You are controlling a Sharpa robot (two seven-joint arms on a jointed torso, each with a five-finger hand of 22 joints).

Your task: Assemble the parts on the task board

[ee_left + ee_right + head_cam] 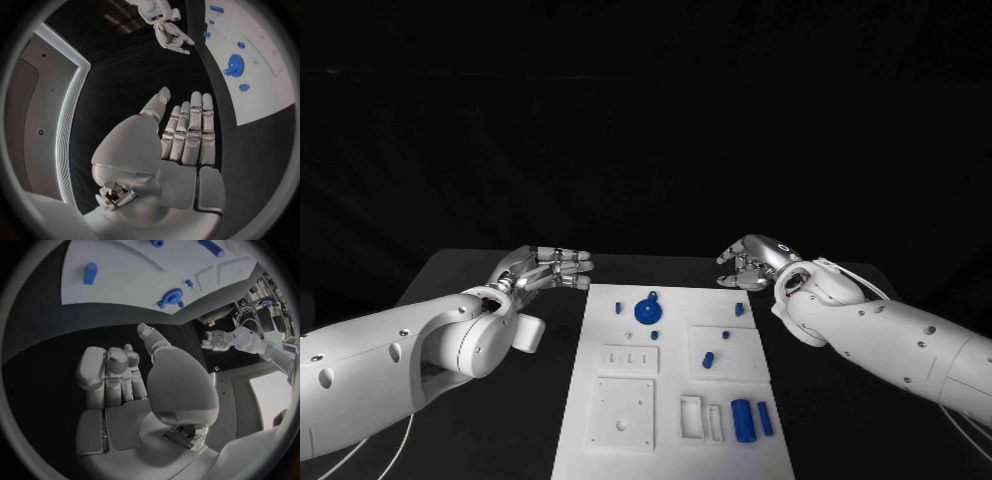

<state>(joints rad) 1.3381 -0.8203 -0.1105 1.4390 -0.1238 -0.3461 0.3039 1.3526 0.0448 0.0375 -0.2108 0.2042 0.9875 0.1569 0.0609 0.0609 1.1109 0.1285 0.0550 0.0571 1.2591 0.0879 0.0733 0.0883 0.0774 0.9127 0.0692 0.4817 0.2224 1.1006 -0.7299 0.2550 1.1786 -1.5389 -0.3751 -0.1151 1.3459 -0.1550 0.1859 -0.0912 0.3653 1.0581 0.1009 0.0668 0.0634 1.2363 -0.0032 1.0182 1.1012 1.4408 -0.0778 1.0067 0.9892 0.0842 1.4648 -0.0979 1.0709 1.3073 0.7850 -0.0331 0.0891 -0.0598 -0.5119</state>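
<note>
Both hands hover empty beyond the board [675,400]: left hand [548,268] at ten o'clock, fingers straight; right hand [754,262] at one o'clock, curled.

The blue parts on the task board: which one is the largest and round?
The round blue disc at the far end of the task board, between the two hands. The other blue parts are small pegs or the oblong blocks at the near end.

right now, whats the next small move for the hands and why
Probably bring the right hand down toward the small blue peg near the far right corner of the task board. Both hands hover off the board's far corners holding nothing, the left hand with fingers extended, and the blue parts lie untouched, so no grasp has begun.
</note>
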